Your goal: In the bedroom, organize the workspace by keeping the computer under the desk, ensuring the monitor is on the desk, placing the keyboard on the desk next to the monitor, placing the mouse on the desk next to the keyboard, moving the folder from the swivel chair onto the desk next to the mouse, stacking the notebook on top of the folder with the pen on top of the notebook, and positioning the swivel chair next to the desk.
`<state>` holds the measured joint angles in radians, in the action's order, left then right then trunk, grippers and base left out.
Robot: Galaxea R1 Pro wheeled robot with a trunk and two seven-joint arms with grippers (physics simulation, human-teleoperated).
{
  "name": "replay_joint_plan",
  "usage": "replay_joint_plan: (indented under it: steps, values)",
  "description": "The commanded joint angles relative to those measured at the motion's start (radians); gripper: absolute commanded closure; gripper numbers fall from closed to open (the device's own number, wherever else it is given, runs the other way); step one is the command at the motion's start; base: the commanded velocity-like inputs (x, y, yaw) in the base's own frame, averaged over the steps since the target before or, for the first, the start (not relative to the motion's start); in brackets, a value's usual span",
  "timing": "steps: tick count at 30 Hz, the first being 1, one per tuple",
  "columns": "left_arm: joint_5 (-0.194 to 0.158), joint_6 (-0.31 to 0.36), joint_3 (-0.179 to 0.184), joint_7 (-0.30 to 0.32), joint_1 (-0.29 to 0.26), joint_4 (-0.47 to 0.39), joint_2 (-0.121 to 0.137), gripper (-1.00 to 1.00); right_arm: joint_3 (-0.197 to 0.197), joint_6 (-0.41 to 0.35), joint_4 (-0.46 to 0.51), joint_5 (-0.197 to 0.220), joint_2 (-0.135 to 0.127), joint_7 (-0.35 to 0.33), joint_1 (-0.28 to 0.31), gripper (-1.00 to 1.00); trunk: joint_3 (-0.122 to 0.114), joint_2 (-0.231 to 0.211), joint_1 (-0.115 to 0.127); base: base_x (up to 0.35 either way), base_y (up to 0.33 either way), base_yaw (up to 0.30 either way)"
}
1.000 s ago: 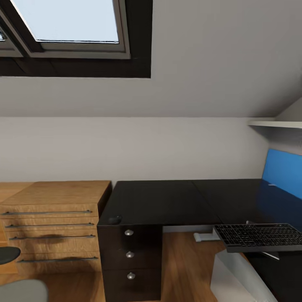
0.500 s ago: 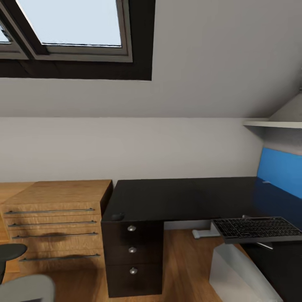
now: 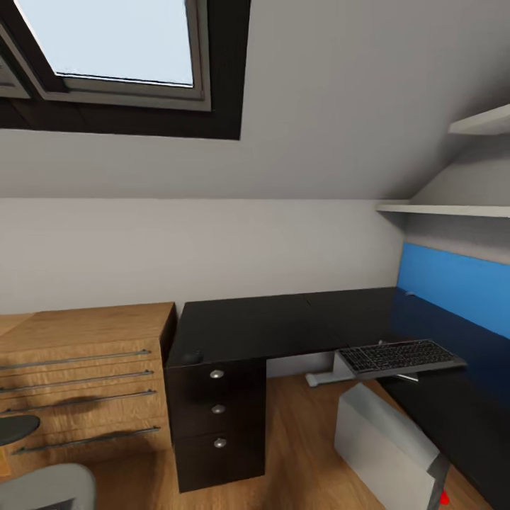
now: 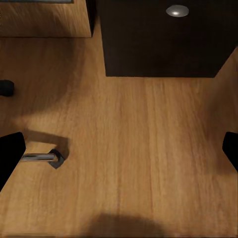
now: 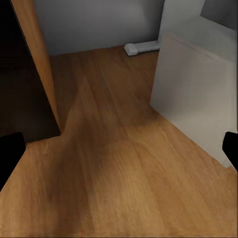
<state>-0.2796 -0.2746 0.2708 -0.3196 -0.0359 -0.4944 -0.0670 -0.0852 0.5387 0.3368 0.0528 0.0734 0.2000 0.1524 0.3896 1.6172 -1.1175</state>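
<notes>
We're facing the desk [image 3: 283, 326], both grippers wide open & empty, keyboard [image 3: 400, 356] at 4 o'clock overhanging the edge: next, push it fully on.

Black L-shaped desk [image 3: 283, 327] across the middle and lower right of the head frame, its drawer unit [image 3: 218, 425] standing on the wooden floor [image 3: 304, 432] at lower centre. Small black mouse [image 3: 191, 358] resting on the desk's front left corner above the drawers; slim black keyboard [image 3: 398, 356] lying at centre right, jutting past the desk's inner edge over the floor. Light grey computer [image 3: 386, 446] standing on the floor at lower right, under the keyboard, with the wooden dresser [image 3: 85, 382] on the floor at the left just beside the drawer unit.
</notes>
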Motion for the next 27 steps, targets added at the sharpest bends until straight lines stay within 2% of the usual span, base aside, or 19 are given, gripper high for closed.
replay_joint_plan:
  steps: [1,6,18,27]
  values:
    - [-0.009,-0.005,0.008,-0.007,-0.001,0.0,0.001,-1.0,-0.008,0.003,-0.001,0.006,0.0,0.007,0.001,-1.0,0.002,0.001,0.0,-0.25,0.222,-0.145]
    - [-0.009,-0.004,0.008,-0.007,-0.001,0.0,0.001,-1.0,-0.008,0.003,-0.001,0.006,0.0,0.007,0.001,-1.0,0.006,0.001,0.0,-0.136,0.12,-0.136]
    - [-0.009,-0.003,0.008,-0.008,-0.001,0.0,0.001,-1.0,-0.009,0.003,-0.001,0.004,0.004,0.007,0.001,-1.0,0.009,0.001,0.0,-0.018,0.016,-0.068]
    - [-0.009,-0.004,0.008,-0.007,-0.001,0.0,0.001,-1.0,-0.009,0.003,-0.001,0.004,0.005,0.007,0.001,-1.0,0.006,0.001,0.0,0.0,0.037,-0.222]
